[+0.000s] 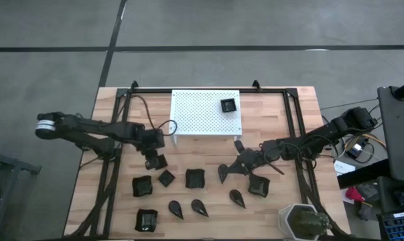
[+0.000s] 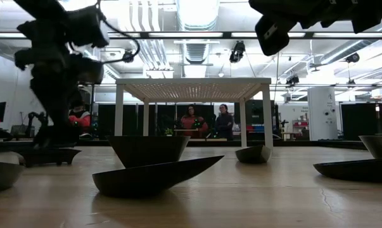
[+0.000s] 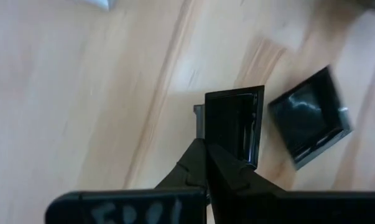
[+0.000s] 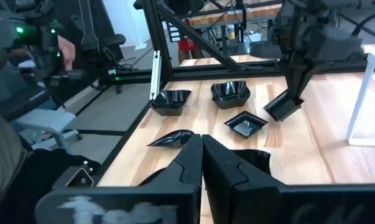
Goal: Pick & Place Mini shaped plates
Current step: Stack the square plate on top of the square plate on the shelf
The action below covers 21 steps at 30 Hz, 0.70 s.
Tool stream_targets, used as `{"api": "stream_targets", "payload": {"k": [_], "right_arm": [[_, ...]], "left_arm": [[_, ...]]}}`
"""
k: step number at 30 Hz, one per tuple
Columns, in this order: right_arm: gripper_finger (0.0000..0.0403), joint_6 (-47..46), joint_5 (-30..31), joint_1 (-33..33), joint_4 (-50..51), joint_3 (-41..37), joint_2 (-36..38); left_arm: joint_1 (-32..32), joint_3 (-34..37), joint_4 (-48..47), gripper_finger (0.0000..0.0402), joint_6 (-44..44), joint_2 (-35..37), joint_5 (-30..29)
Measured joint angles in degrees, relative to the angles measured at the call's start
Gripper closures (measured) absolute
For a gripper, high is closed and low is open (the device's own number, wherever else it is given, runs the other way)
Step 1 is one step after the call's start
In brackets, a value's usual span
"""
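Note:
Several glossy black mini plates lie flat on the wooden table: squares (image 1: 195, 178) and teardrops (image 1: 199, 208). One small square plate (image 1: 228, 105) sits on the white perforated stand (image 1: 207, 112). My left gripper (image 1: 155, 159) (image 3: 206, 144) is near the table's middle-left, shut on a small square plate (image 3: 232, 121). A second small square (image 3: 308, 124) lies just beside it. My right gripper (image 1: 234, 167) (image 4: 201, 138) hovers shut above the table's middle, beside a teardrop plate (image 1: 223, 173), and holds nothing. My left gripper pinches the small square plate by its raised rim (image 3: 219, 140) at one side, between the two fingers, coming from above and pointing down. The plate hangs tilted below the fingers (image 4: 283, 107). Whether its low corner touches the table, I cannot tell.
A grey-green hexagonal pot (image 1: 302, 222) stands at the near right corner. A black frame (image 1: 121, 100) runs along the table's sides and far edge. Bare wood lies between the stand and the plates. People stand in the room beyond (image 2: 206, 120).

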State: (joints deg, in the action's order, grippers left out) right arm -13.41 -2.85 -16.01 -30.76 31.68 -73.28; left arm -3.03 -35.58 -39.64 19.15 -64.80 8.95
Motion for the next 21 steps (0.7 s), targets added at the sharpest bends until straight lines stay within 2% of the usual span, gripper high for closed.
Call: {"api": "stream_targets", "payload": {"k": [9,15,21], "right_arm": [[0.0394,-3.73,-0.01,0.0,-0.02,0.0,0.0],[0.0394,-4.22,0.12,0.0,-0.02,0.02,0.0],[0.0394,-5.17,4.38,0.02,-0.01,0.02,0.0]], "left_arm": [[0.0,-4.24,0.33,0.0401,0.93,2.67,-1.81],[0.24,-6.21,3.89,0.0401,3.25,4.99,-3.38],[0.24,-8.1,10.2,0.0401,4.15,7.0,-4.52]]}}
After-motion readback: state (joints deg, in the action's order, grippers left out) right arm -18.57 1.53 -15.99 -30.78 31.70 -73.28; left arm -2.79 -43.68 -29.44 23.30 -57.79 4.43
